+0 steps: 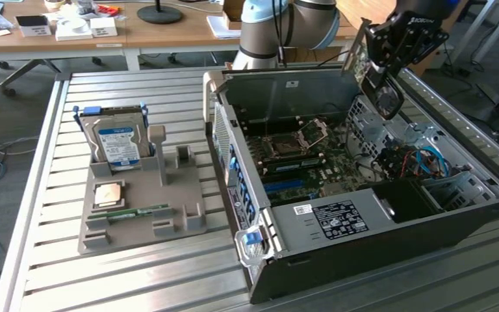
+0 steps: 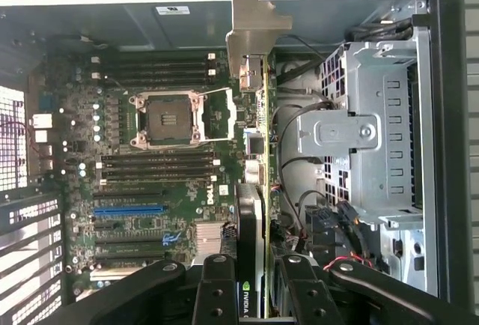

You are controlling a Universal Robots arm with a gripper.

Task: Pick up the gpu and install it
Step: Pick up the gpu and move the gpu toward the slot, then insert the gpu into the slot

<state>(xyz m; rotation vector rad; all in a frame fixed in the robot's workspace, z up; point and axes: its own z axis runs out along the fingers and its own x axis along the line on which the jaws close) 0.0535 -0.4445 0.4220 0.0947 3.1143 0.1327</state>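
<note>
My gripper (image 1: 381, 68) hangs over the far right part of the open computer case (image 1: 388, 234), shut on the gpu (image 1: 386, 97). The card is upright, with its black round fan facing the exterior camera and its silver end bracket (image 1: 353, 51) pointing away. In the wrist view the gpu (image 2: 257, 153) shows edge-on between the black fingers (image 2: 217, 287), its bracket (image 2: 254, 18) at the far end. It floats above the motherboard (image 2: 112, 153), between the processor socket (image 2: 168, 119) and the drive cage (image 2: 367, 130). A blue slot (image 2: 127, 210) lies on the board.
A grey parts holder (image 1: 137, 195) on the slatted metal table (image 1: 102, 279) carries a silver hard drive (image 1: 117, 144), a processor chip (image 1: 109, 194) and a green memory stick (image 1: 141, 212). Cables (image 1: 423, 159) fill the case's right side. Wooden desks (image 1: 145, 32) stand behind.
</note>
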